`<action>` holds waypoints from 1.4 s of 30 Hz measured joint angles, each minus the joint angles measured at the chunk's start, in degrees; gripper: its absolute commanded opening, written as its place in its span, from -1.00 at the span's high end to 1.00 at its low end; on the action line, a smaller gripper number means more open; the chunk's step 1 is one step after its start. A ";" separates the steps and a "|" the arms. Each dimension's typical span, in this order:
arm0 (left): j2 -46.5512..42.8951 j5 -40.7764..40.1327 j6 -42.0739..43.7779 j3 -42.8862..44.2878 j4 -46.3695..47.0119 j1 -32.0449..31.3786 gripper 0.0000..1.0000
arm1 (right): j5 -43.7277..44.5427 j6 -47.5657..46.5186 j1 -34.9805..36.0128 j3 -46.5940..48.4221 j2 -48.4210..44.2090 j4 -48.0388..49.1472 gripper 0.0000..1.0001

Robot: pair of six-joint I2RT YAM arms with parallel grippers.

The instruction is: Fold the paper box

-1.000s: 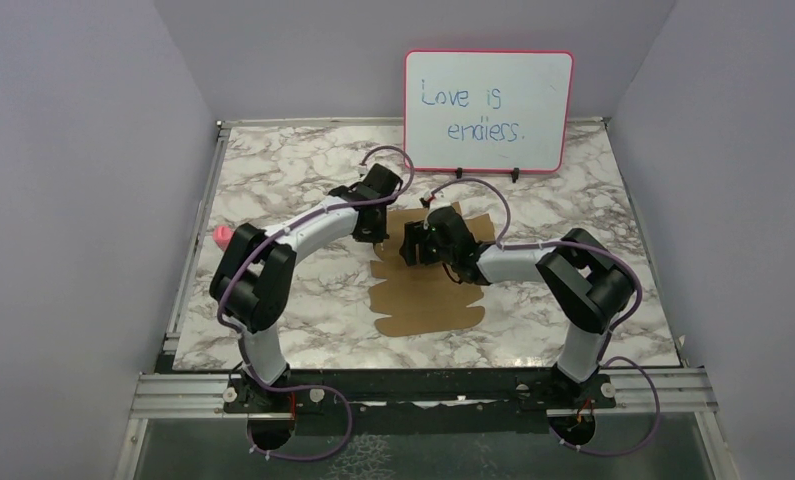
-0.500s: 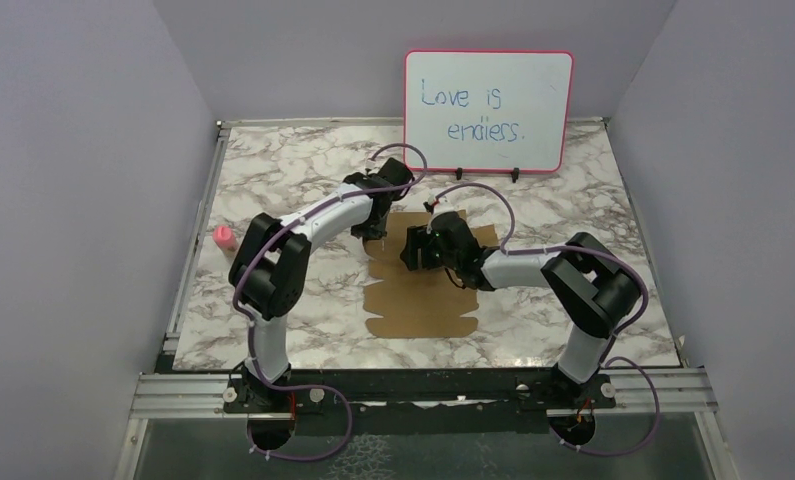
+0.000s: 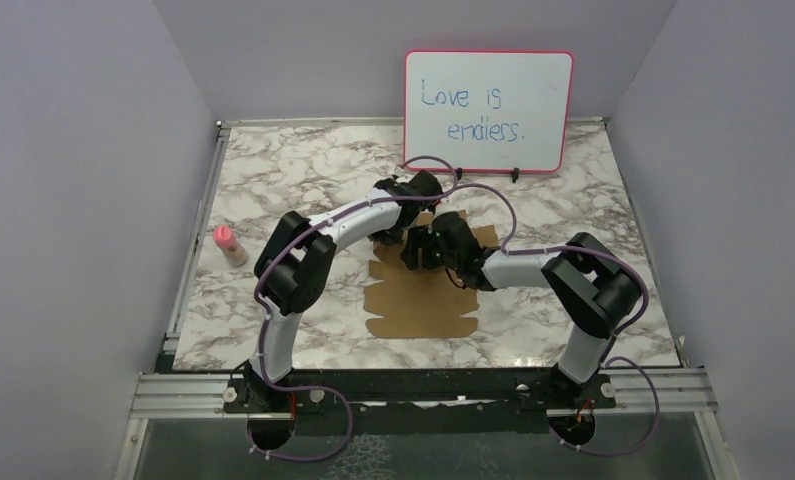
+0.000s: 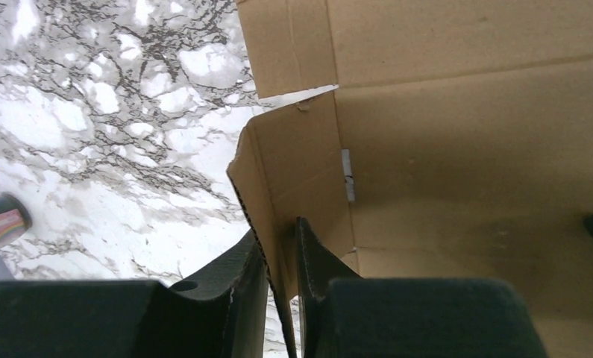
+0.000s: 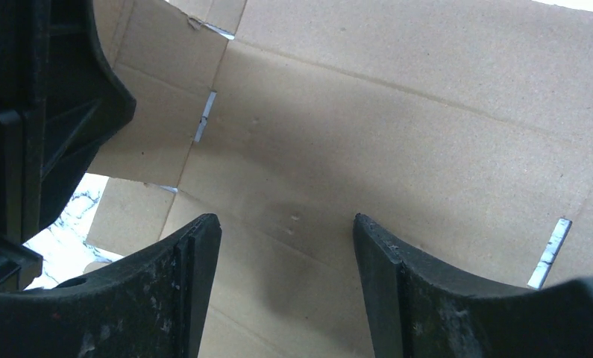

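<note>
The paper box (image 3: 423, 295) is a brown die-cut cardboard sheet lying on the marble table, its far part under both grippers. My left gripper (image 3: 393, 232) is shut on a raised side flap of the box (image 4: 289, 179), which stands on edge between its fingers (image 4: 315, 257). My right gripper (image 3: 418, 250) is open, its fingertips (image 5: 196, 239) pressed down on or just above the flat middle panel (image 5: 368, 149). The left gripper's black body shows at the left of the right wrist view (image 5: 47, 112).
A pink-framed whiteboard (image 3: 488, 112) stands at the back of the table. A small pink-capped bottle (image 3: 227, 245) stands near the left edge; it also shows in the left wrist view (image 4: 2, 222). Purple cables loop over both arms.
My left arm has swung right, its gripper turning in place close beside the right gripper. The pink bottle is now uncovered. The right gripper stayed in place.
</note>
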 measured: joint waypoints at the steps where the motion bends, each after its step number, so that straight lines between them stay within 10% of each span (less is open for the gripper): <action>1: 0.52 -0.52 0.15 0.04 -0.26 -0.24 0.63 | 0.02 0.48 0.00 0.00 0.00 -0.02 -0.43; 21: -4.52 -2.62 2.84 -4.61 2.80 1.49 0.44 | -0.04 -6.38 -0.07 -0.63 -9.70 -9.64 -0.71; 42: -16.90 34.73 5.27 -21.29 23.45 20.46 0.51 | -2.49 -19.47 -4.24 12.85 -12.33 -21.77 -0.86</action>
